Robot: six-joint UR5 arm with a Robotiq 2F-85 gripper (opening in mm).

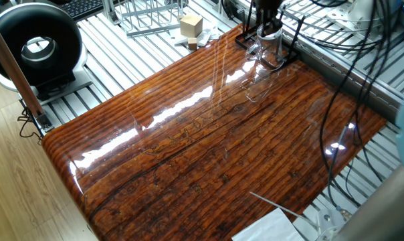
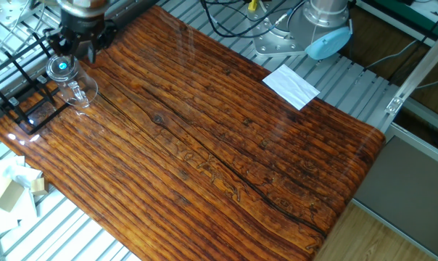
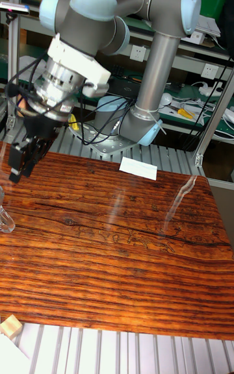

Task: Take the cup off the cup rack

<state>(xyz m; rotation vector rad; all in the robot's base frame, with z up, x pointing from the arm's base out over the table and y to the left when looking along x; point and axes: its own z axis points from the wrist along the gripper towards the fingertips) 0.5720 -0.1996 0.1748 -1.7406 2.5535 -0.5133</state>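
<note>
One clear cup [image 2: 65,75], one black cup rack [image 2: 19,80], one silver wire rack [image 1: 145,15], one white paper sheet [image 2: 291,85] and two wooden blocks [image 1: 190,25] [image 2: 9,194] share one robot arm's [image 3: 123,17] bench [image 2: 226,138].

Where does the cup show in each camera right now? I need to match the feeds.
One fixed view: the cup sits top centre-right, on the black rack, under the claw.
The other fixed view: top left corner, at the rack.
Tall fixed view: only a sliver at the left edge.
Shared landmark: the white paper.
</note>
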